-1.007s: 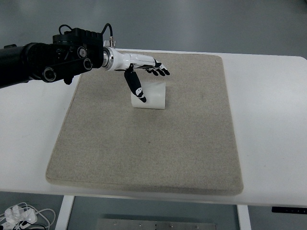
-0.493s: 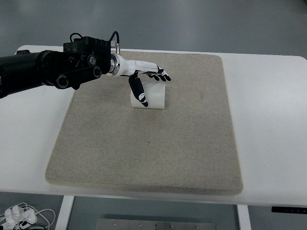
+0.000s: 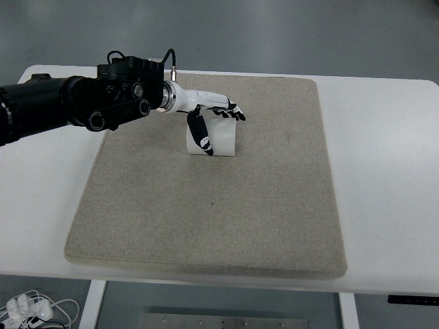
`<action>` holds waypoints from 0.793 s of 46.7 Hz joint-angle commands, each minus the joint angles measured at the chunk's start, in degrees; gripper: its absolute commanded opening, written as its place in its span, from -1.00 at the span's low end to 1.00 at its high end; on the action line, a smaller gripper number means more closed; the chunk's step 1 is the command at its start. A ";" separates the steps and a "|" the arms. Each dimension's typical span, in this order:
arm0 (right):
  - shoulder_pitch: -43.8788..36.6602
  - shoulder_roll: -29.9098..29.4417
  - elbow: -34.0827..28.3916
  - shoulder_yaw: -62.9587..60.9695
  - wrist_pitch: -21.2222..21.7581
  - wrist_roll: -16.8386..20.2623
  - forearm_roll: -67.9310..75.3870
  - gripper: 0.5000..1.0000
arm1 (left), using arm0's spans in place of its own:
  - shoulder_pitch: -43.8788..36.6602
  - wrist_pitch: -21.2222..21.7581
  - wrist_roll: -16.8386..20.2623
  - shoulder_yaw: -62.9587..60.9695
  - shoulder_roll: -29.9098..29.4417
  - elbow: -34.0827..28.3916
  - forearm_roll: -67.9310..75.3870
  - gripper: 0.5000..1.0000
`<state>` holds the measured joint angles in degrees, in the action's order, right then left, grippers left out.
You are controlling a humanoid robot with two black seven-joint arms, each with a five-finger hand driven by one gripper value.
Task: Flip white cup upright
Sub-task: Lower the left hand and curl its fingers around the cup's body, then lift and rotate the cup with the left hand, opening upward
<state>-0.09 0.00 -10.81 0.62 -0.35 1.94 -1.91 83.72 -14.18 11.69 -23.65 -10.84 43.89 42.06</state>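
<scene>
From the top view, the white plastic cup (image 3: 214, 139) sits on the far part of a beige, coarse-textured rectangular mat (image 3: 212, 205), which covers most of the white counter (image 3: 384, 171). It lies on its side. The black left arm (image 3: 62, 110) reaches in from the left edge and ends in a white-and-black left hand (image 3: 209, 116) poised over the cup. The four fingers (image 3: 230, 112) extend flat across the cup's far top edge, while the thumb (image 3: 200, 133) points down in front of the cup's near-left wall. The hand is spread wide and holds nothing yet; contact with the cup cannot be confirmed from this angle. This spread posture likely brackets the cup so that thumb and fingers can close on opposite walls, a grip that would allow the wrist to roll it upright. The mat probably keeps the cup from sliding during the squeeze. The right arm does not show. A tangle of white cable (image 3: 27, 307) lies on the floor below the counter.
</scene>
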 commanded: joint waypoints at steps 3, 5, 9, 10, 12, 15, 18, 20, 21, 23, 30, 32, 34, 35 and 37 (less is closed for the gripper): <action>0.00 0.00 0.00 0.00 0.00 -0.01 -0.02 0.81 | -0.13 0.03 0.00 0.00 0.29 -0.38 0.04 0.26; 0.00 0.00 0.00 0.00 0.00 -0.01 -0.02 0.81 | -0.22 0.03 0.00 -0.08 0.29 -0.73 0.04 0.11; 0.00 0.00 0.00 0.00 0.00 -0.09 -0.02 0.81 | -0.22 0.03 0.00 0.00 0.55 -1.26 0.04 -0.09; 0.00 0.00 0.00 0.00 0.00 -0.09 -0.02 0.81 | -0.22 0.03 0.00 0.00 0.64 -1.44 0.04 -0.15; 0.00 0.00 0.00 0.00 0.00 -0.01 -0.02 0.81 | -0.22 0.12 0.00 0.00 0.73 -1.61 0.04 -0.27; 0.00 0.00 0.00 0.00 0.00 -0.01 -0.02 0.81 | -0.22 0.12 0.09 0.00 0.73 -1.70 0.04 -0.55; 0.00 0.00 0.00 0.00 0.00 -0.01 -0.02 0.81 | -0.13 0.12 0.26 0.09 0.73 -1.88 0.04 -0.77; 0.00 0.00 0.00 0.00 0.00 -0.01 -0.02 0.81 | -0.13 0.12 0.44 0.27 0.64 -1.88 -0.05 -0.83; 0.00 0.00 0.00 0.00 0.00 -0.01 0.07 0.81 | -0.13 0.12 0.52 0.35 0.47 -1.88 -0.05 -0.86; 0.00 0.00 0.00 0.00 0.00 -0.09 0.07 0.81 | -0.13 0.12 0.70 0.79 0.29 -1.97 -0.40 -0.86; 0.00 0.00 0.00 0.00 0.00 -0.01 -0.02 0.81 | -0.31 -0.05 1.23 5.18 -0.32 -2.58 -1.54 -0.87; 0.00 0.00 0.00 0.00 0.00 -0.09 0.07 0.81 | -0.75 -0.32 1.32 7.38 -0.67 -3.11 -1.89 -0.87; 0.00 0.00 0.00 0.00 0.00 -0.01 -0.02 0.81 | -1.97 -0.67 1.40 9.31 -1.11 -3.55 -2.50 -0.87; 0.00 0.00 0.00 0.00 0.00 -0.01 -0.02 0.81 | -2.50 -0.76 1.49 10.28 -1.29 -3.81 -2.86 -0.87; 0.00 0.00 0.00 0.00 0.00 -0.01 -0.02 0.81 | -3.47 -0.84 2.10 12.65 -1.47 -4.25 -3.82 -0.87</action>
<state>-0.09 0.00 -10.81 0.62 -0.35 1.91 -1.89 81.67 -14.80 13.15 -14.41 -11.93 40.36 39.56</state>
